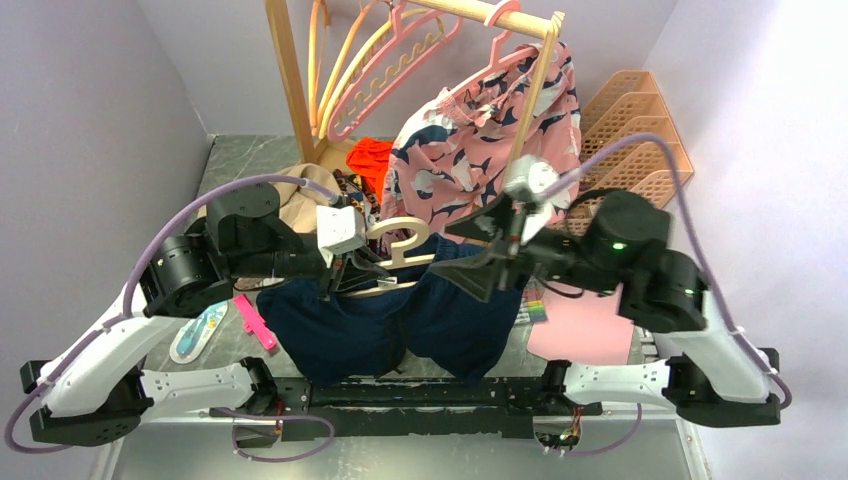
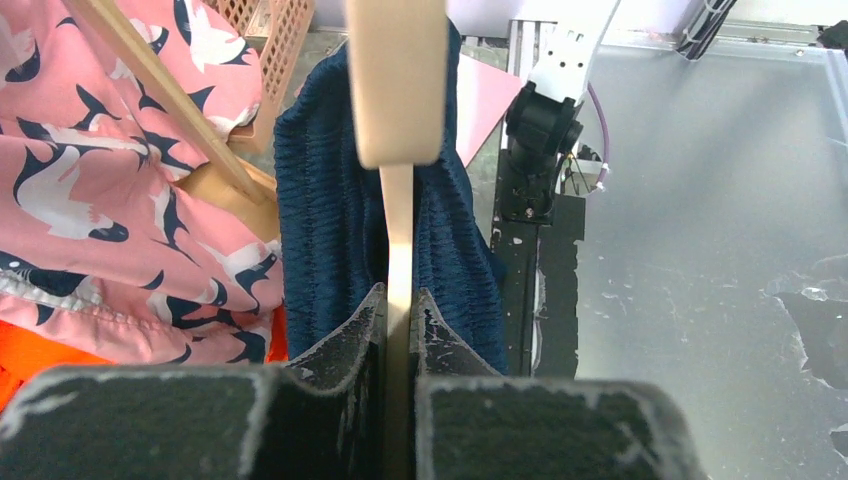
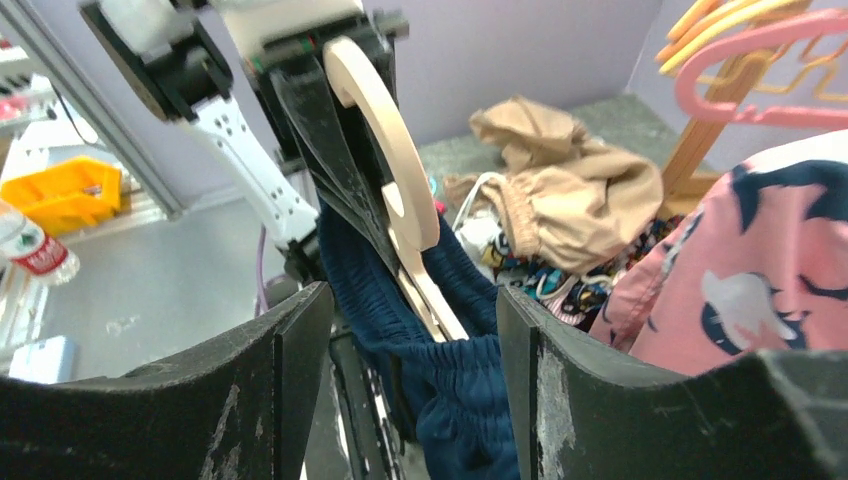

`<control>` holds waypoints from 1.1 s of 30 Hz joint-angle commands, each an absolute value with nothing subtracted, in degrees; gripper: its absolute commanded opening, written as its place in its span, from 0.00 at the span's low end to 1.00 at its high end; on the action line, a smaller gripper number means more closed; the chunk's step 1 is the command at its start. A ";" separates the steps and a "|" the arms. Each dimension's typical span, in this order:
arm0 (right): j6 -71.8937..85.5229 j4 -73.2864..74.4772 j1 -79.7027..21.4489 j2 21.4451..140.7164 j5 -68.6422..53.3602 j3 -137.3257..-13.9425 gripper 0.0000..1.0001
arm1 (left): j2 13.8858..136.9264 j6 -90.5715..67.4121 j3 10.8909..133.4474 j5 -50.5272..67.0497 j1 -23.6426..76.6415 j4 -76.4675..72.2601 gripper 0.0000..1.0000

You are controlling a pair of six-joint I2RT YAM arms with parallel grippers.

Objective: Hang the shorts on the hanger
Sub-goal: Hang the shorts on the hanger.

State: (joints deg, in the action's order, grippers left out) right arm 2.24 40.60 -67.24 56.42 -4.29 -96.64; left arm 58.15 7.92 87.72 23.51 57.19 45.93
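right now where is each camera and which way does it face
top external: above and behind the bases, looking down on both arms, the shorts
left wrist: on the left claw, shut on the hanger, facing the right arm's base
right wrist: behind the open right claw, facing the left claw
wrists share hanger and shorts

At the worktop's far edge I see a wooden rack (image 1: 290,90) carrying pink hangers (image 1: 400,55), a yellow hanger (image 1: 345,55) and pink printed shorts (image 1: 480,150). A tan garment (image 3: 575,185) and an orange cloth (image 1: 370,155) lie at its foot. Peach baskets (image 1: 640,130) fill the far right corner. A pink sheet (image 1: 585,335) lies by the right edge, and a pink clip (image 1: 256,322) lies toward my left.
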 commanded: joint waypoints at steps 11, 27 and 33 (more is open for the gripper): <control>1.38 29.58 -67.35 59.12 -12.04 -87.65 0.57 | 57.59 6.24 88.69 32.92 57.17 39.63 0.07; 3.86 25.61 -67.38 59.80 -17.03 -85.07 0.00 | 58.25 5.93 89.47 34.75 57.13 39.36 0.07; 3.77 25.43 -67.32 55.72 -13.06 -83.21 0.00 | 55.05 5.02 91.65 30.24 57.13 42.29 0.67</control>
